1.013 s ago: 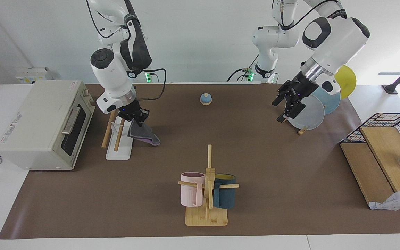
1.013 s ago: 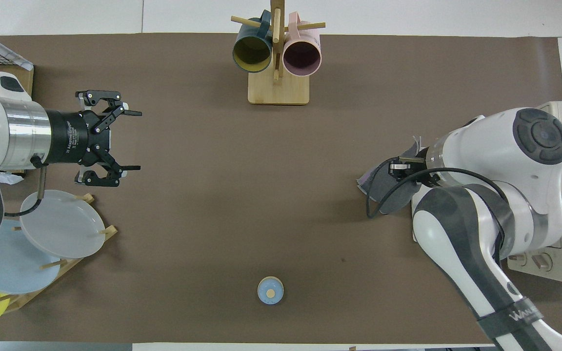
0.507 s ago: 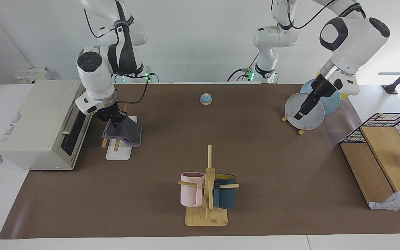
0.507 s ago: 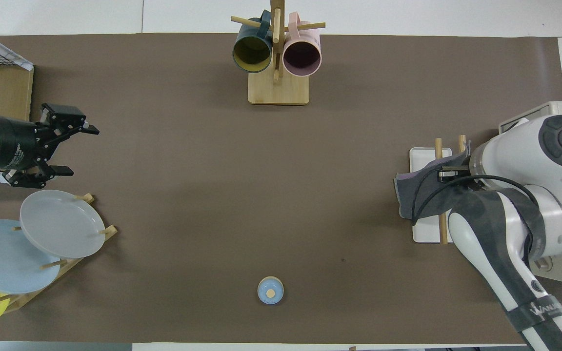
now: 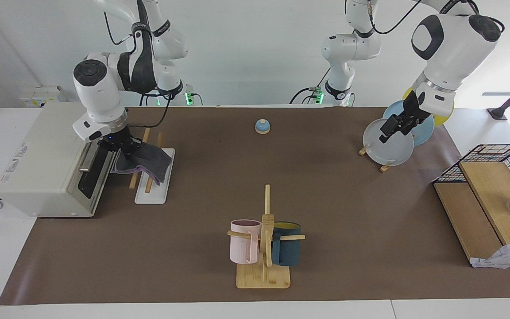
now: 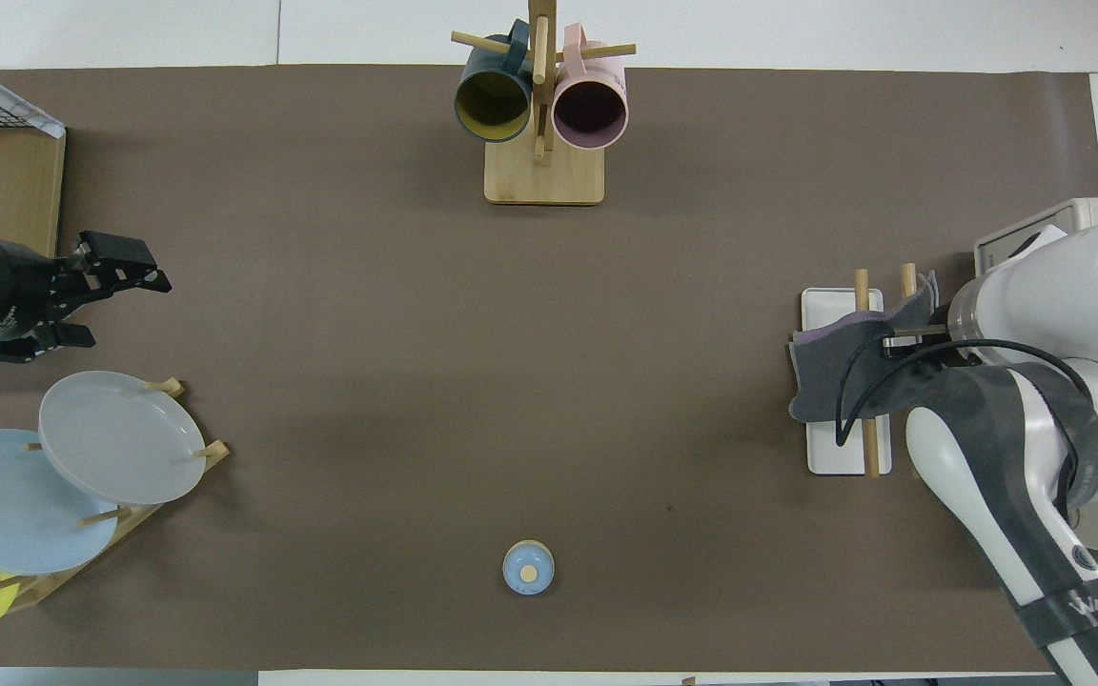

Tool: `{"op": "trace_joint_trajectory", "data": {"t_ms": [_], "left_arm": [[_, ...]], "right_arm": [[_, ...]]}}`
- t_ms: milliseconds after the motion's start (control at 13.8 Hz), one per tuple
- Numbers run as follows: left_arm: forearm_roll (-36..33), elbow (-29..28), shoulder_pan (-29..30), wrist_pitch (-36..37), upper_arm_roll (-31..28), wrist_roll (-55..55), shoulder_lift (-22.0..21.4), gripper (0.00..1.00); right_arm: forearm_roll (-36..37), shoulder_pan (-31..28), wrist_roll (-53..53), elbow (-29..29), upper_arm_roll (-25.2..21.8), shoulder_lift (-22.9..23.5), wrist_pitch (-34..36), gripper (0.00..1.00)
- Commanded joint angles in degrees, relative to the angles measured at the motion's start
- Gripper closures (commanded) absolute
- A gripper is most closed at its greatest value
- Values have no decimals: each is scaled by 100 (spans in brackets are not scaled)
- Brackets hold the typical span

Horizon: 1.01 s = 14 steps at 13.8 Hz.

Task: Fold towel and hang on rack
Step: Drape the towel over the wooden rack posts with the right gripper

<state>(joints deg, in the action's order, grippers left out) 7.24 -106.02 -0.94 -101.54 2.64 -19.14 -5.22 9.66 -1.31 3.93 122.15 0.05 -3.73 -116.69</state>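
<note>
We drape the towel [image 5: 142, 157] over the rack [image 5: 152, 188], pinched in our right tool [image 5: 124, 148]; next, release. Left tool [image 5: 392, 128], at nine o'clock, waits open.

Two grippers are counted: the left gripper [image 5: 396, 126] and the right gripper [image 5: 124, 146]. One towel [image 5: 144, 157] and one rack [image 5: 154, 179] with two rods are seen. Two mugs [image 5: 245, 246] are hung on one mug tree [image 5: 265, 230]. Three plates [image 5: 390, 144], one toaster oven [image 5: 51, 157] and one bell [image 5: 262, 126] are counted.
</note>
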Motion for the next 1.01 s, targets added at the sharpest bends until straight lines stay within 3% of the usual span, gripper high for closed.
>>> {"op": "trace_joint_trajectory", "data": {"t_ms": [0,289,579,724,796,868,941], "left_arm": [[-380,485,-2,572,26,454,214,0],[-451,985,-29,1249,61,1104,399,0],[-451,1004,-38,1277,70,1149,425,0],[-451,1004,-46,1242,70,1149,434,0],[-451,995,-55,1268,70,1228,425,0],[-442,978,-99,1277,70,1342,425,0],[-442,978,-117,1277,70,1430,425,0]], "right_arm": [[159,-27,-41,-166,74,4,208,100],[124,-27,64,-113,83,-5,199,100],[71,-27,230,-51,83,-22,173,100],[71,-27,310,-25,92,-40,182,52],[79,-27,276,-25,92,-31,182,21],[79,-18,284,-25,92,-40,173,3],[79,-9,284,-25,92,-40,173,0]]}}
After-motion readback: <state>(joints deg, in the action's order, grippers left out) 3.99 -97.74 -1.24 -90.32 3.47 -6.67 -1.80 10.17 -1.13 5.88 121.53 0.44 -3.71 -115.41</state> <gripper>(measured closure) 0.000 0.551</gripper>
